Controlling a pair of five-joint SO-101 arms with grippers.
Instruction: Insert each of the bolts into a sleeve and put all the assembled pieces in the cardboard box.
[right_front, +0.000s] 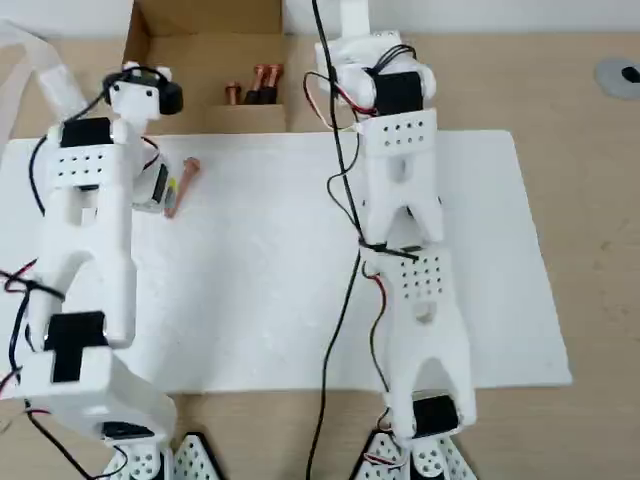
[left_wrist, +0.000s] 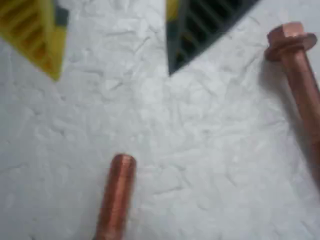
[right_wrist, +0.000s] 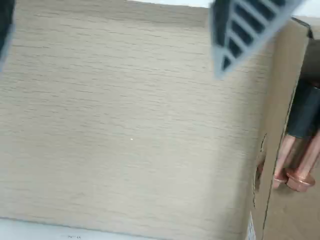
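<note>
A copper flanged bolt (left_wrist: 295, 75) lies on the white mat (left_wrist: 200, 140), and the rounded end of a second copper shaft (left_wrist: 117, 195) lies beside it. My left gripper (left_wrist: 110, 40) hovers open just above the mat, with nothing between its yellow fingertips (left_wrist: 40, 35). In the high view the bolt (right_front: 186, 178) lies just right of the left arm's wrist. The cardboard box (right_front: 210, 60) stands at the back and holds assembled bolts in dark sleeves (right_front: 255, 85). My right gripper (right_wrist: 115, 30) is open over the bare wooden table, beside the box's outer wall (right_wrist: 280, 125). Copper bolts in black sleeves (right_wrist: 295, 165) lie inside the box.
The white mat (right_front: 280, 300) covers most of the table in front of both arms. Black cables (right_front: 335, 250) run across it along the right arm. A grey round object (right_front: 618, 75) sits at the far right edge.
</note>
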